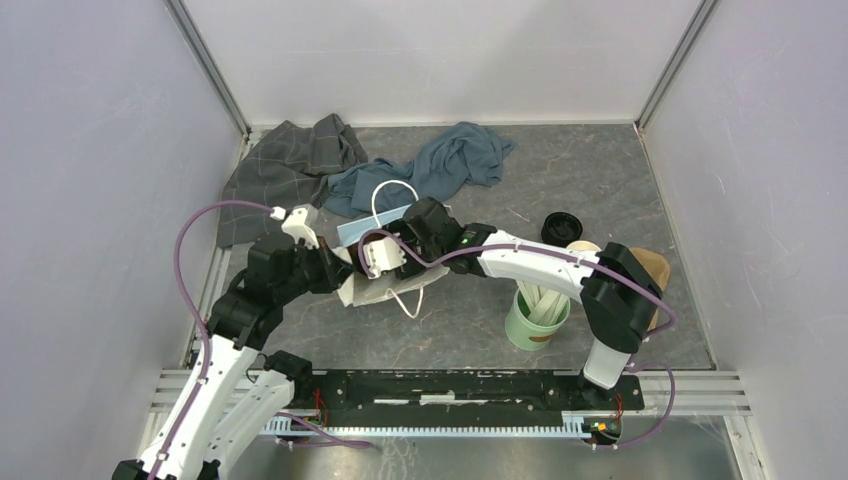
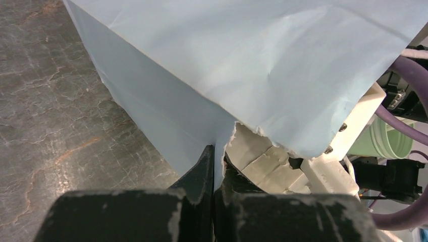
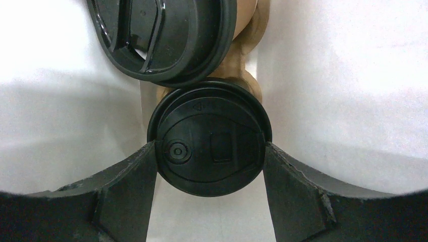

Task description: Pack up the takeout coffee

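- Green cup (image 1: 537,318): holds pale wooden stirrers and stands on the table (image 1: 470,340), close to the right arm's base.
- Left gripper (image 2: 216,157): jaws drawn narrow, pinching the torn edge of the pale blue paper bag (image 2: 242,60).
- Right gripper (image 3: 209,156): reaches into the bag's white interior. Its fingers (image 3: 131,186) press against both sides of the black sip lid of the near coffee cup (image 3: 209,143), holding it.
- Far coffee cup (image 3: 166,35): inside the bag, just beyond the near one, with the lid rims meeting in the wrist view.
- Black round lid (image 1: 563,228): on the table beyond the green cup.
- Blue cloth (image 1: 450,160) and grey cloth (image 1: 290,165): crumpled at the far edge.
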Robot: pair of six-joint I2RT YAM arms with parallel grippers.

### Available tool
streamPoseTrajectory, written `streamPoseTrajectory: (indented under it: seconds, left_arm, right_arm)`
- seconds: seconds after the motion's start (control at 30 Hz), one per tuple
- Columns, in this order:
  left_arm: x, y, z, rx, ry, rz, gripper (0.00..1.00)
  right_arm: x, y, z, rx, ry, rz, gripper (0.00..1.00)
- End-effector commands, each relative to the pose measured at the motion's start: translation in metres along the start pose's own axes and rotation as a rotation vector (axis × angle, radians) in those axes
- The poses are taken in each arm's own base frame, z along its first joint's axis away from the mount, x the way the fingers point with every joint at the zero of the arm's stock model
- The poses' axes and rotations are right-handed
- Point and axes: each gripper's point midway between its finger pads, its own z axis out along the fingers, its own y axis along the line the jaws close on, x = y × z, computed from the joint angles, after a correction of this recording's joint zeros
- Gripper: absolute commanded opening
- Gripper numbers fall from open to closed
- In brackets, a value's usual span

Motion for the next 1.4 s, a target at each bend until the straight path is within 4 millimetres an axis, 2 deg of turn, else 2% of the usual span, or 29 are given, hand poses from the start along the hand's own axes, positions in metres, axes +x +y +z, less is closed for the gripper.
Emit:
streamPoseTrajectory:
  seconds: [0.0, 0.23, 0.37, 0.63, 0.9, 1.03, 1.2, 1.37]
  left_arm:
    - [-0.011, -0.026, -0.008, 0.114, -0.004, 0.025, 0.02]
    - [-0.014, -0.040, -0.014, 0.160, 0.036, 0.006, 0.02]
    - [-0.014, -0.050, -0.018, 0.187, 0.071, -0.010, 0.02]
    - [-0.017, -0.069, -0.031, 0.232, 0.161, -0.051, 0.02]
    - [-0.010, -0.073, -0.038, 0.184, 0.293, -0.152, 0.02]
    - [-0.006, -0.075, -0.034, 0.177, 0.341, -0.213, 0.02]
    - [-0.002, -0.075, -0.028, 0.157, 0.375, -0.265, 0.02]
    - [-0.008, -0.069, -0.023, 0.099, 0.355, -0.289, 0.02]
  right_arm:
    - [-0.006, -0.007, -0.004, 0.004, -0.014, 0.067, 0.00]
    - [-0.012, -0.005, -0.025, -0.010, -0.015, 0.119, 0.00]
    - [-0.018, 0.004, -0.038, -0.044, -0.023, 0.162, 0.00]
    - [-0.027, 0.029, -0.068, -0.122, -0.045, 0.254, 0.00]
    - [-0.034, 0.064, -0.094, -0.245, -0.055, 0.372, 0.00]
    - [-0.031, 0.085, -0.095, -0.304, -0.033, 0.414, 0.00]
    - [-0.019, 0.105, -0.082, -0.341, 0.022, 0.434, 0.00]
    - [-0.005, 0.125, -0.074, -0.403, 0.089, 0.426, 0.00]
